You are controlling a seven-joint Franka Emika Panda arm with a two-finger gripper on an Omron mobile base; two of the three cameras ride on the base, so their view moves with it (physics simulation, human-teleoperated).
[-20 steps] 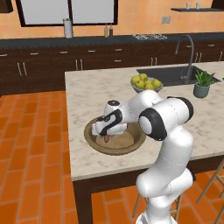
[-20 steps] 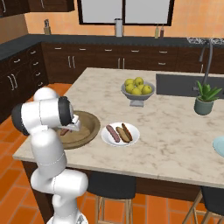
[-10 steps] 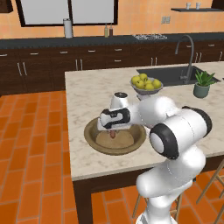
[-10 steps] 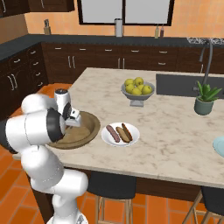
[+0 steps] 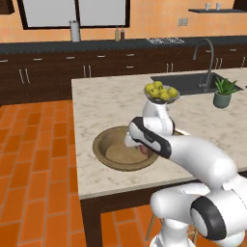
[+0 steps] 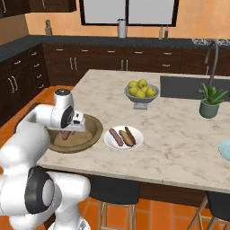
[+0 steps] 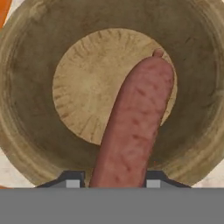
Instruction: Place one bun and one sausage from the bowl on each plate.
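Over the bowl [image 5: 123,154] hangs the gripper [image 7: 113,181], its fingers clenched on a sausage [image 7: 133,124] that points down toward the bowl's pale floor. The sausage seems lifted off that floor, and no bun or other sausage lies under it. Beside the bowl, on its sink side, sits the white plate [image 6: 109,141], already carrying a sausage and what looks like a bun. The blue plate [image 6: 224,149] lies well apart from the bowl, at the far end of the counter.

To do this step well, I judge the grip should stay firm and the sausage rise well above the bowl's thick rim before any sideways travel, so its hanging end does not catch. The carry then runs past the white plate and near the fruit bowl [image 6: 141,93], which stands beyond the bowl toward the sink; keeping height there would avoid a knock. The blue plate may need the base to drive.

Under the bowl is a pale marble island [image 5: 108,103] with dark sides. Beyond it lie a sink [image 5: 190,83] with a tall tap and a potted plant [image 5: 223,92], dark cabinets along orange walls, and an orange tile floor [image 5: 34,159].
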